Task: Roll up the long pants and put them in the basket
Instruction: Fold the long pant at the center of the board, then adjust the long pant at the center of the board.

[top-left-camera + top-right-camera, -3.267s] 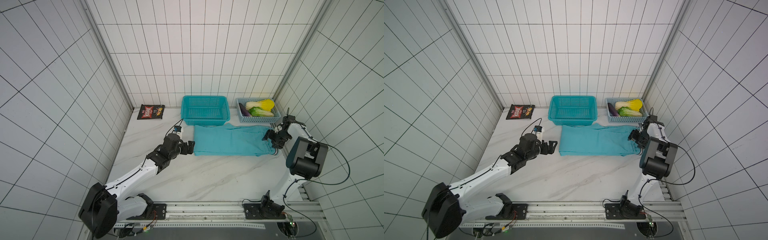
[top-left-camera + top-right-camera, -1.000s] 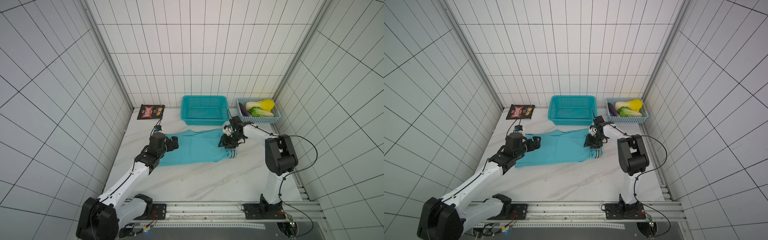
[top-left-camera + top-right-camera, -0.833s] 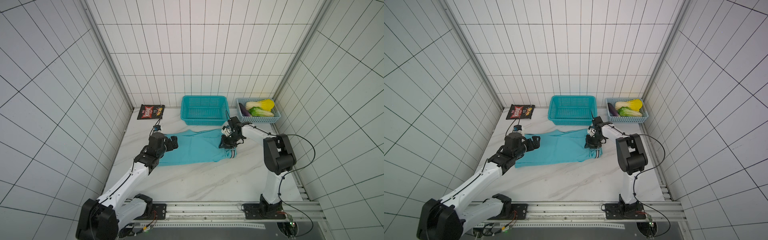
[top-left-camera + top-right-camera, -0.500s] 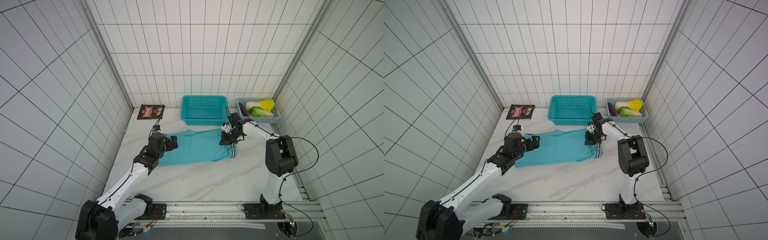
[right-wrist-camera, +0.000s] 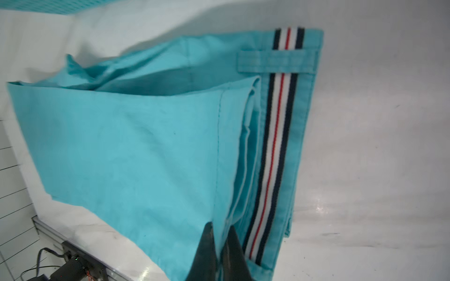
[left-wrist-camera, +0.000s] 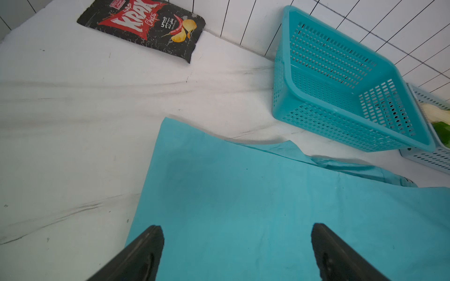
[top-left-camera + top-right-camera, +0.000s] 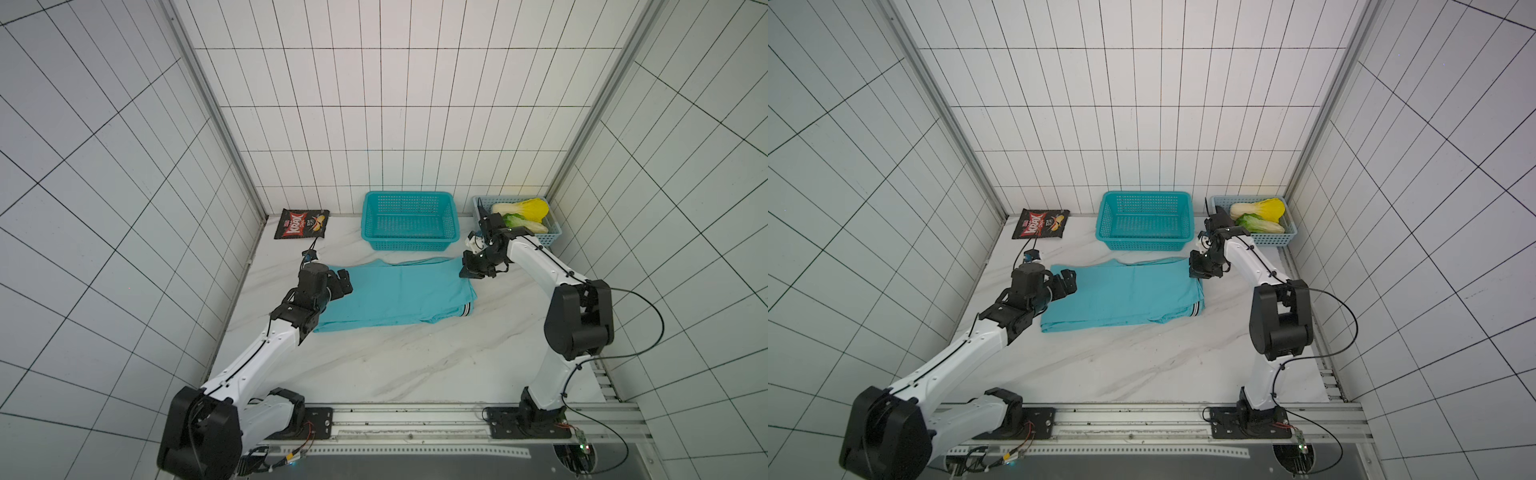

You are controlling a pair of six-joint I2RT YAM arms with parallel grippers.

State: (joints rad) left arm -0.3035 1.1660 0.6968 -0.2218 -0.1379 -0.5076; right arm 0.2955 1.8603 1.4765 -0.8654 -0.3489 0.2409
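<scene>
Now the right fingers [image 5: 213, 233] have pinched shut on the long pants' [image 7: 399, 295] 3 o'clock hem, so rolling looks ready to start. The left fingers [image 7: 344, 283] hover wide open, empty.

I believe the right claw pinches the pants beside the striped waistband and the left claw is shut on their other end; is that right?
Not quite: the left wrist view shows the left claw open, fingers spread over the long pants. The right claw does pinch them beside the striped waistband.
</scene>
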